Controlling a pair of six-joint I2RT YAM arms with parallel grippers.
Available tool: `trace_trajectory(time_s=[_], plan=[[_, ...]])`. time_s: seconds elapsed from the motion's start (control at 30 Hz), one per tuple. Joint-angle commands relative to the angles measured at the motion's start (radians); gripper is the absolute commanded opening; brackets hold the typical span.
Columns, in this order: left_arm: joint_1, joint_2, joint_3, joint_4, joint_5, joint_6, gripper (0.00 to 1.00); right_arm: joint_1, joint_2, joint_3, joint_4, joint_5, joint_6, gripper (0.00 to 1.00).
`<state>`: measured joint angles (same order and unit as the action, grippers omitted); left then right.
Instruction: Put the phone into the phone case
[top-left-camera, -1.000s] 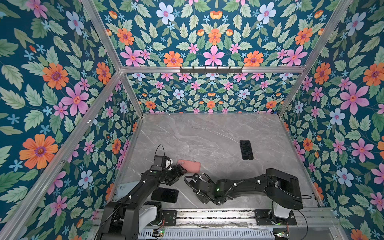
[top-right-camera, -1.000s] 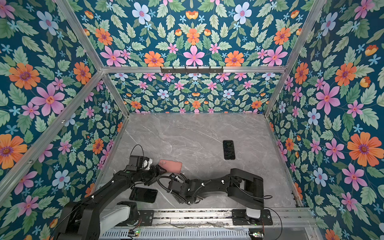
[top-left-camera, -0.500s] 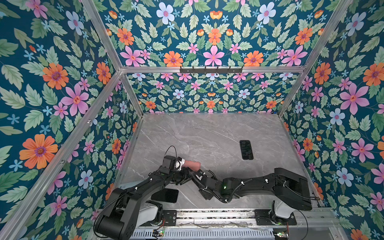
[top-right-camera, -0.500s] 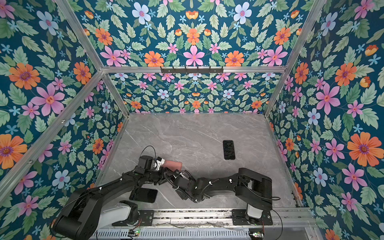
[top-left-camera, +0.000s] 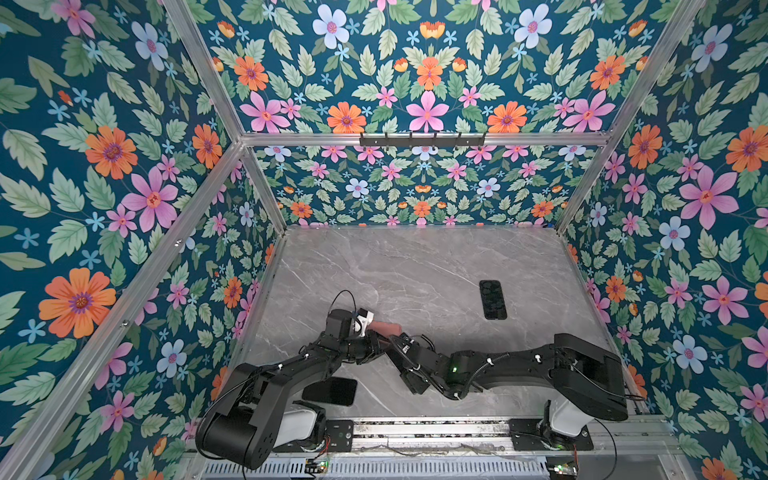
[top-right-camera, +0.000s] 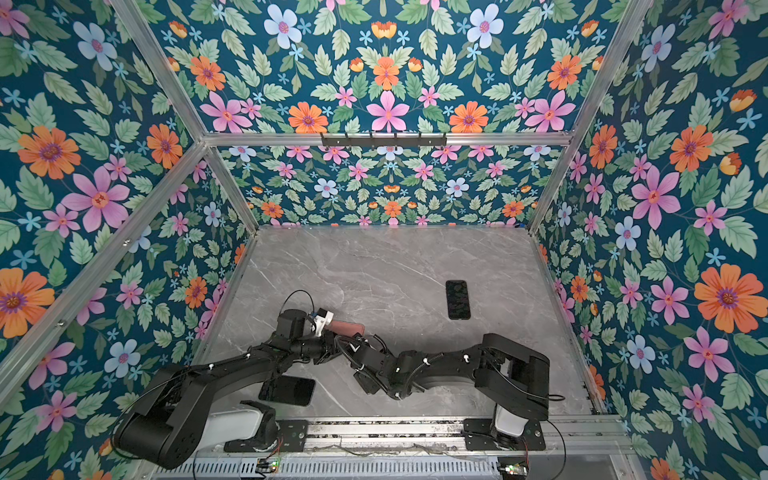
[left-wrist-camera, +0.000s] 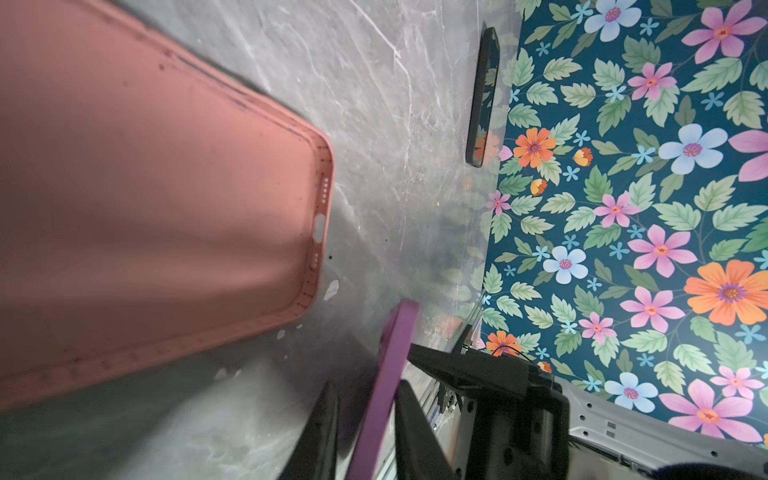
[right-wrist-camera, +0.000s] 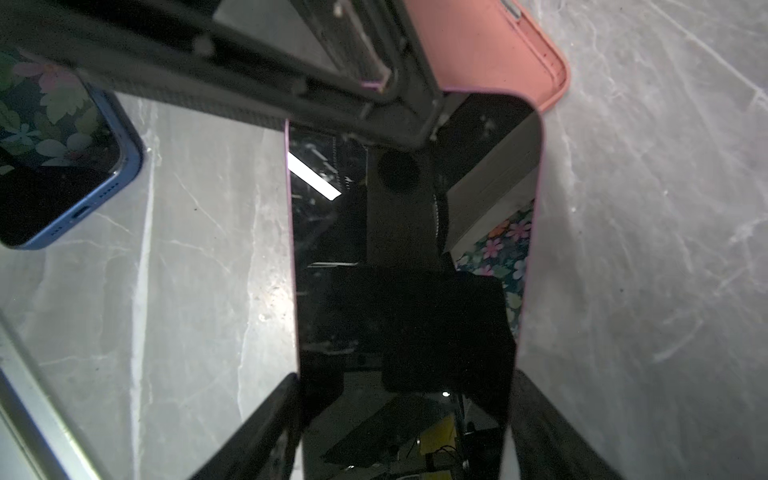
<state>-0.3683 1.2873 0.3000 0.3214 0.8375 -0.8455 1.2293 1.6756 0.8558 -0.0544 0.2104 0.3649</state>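
One phone (right-wrist-camera: 407, 249), long axis toward case (right-wrist-camera: 490, 54): right tool (right-wrist-camera: 405, 376) clamps long edges; left tool (left-wrist-camera: 365, 399) straddles tip, grip unclear.

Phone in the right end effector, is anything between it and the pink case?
Only the left end effector, which straddles the phone's far end, the end nearest the case. Nothing else visible stands between them.
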Motion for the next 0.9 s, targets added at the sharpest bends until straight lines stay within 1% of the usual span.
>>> trace_trajectory(time_s=[0.0,0.33,0.37,0.43,0.53,0.6,0.73,0.8,0.87], plan=[[-0.001,0.003,0.001,0.059,0.029,-0.014,0.21,0.001,0.004,0.012,0.050,-0.011,-0.026,0.67],[-0.002,0.006,0.009,0.029,0.019,0.015,0.12,0.001,0.017,0.044,0.004,-0.017,-0.039,0.69],[-0.001,0.004,0.011,0.027,0.019,0.017,0.11,0.001,0.015,0.049,-0.004,-0.017,-0.042,0.71],[-0.001,0.001,0.015,0.027,0.018,0.021,0.09,0.001,0.008,0.056,-0.024,-0.016,-0.045,0.78],[-0.001,-0.005,0.017,0.025,0.016,0.028,0.08,0.002,-0.002,0.062,-0.045,-0.018,-0.044,0.87],[-0.001,-0.001,0.023,0.012,0.014,0.041,0.08,0.001,0.002,0.082,-0.076,-0.032,-0.044,0.89],[-0.001,0.019,0.044,-0.003,0.015,0.054,0.06,0.002,0.014,0.146,-0.212,-0.016,-0.050,0.93],[-0.001,0.023,0.047,0.009,0.012,0.046,0.06,0.001,-0.008,0.149,-0.246,-0.016,-0.044,0.94],[-0.001,0.022,0.052,0.025,0.014,0.032,0.05,0.002,-0.084,0.140,-0.267,-0.016,-0.020,0.94]])
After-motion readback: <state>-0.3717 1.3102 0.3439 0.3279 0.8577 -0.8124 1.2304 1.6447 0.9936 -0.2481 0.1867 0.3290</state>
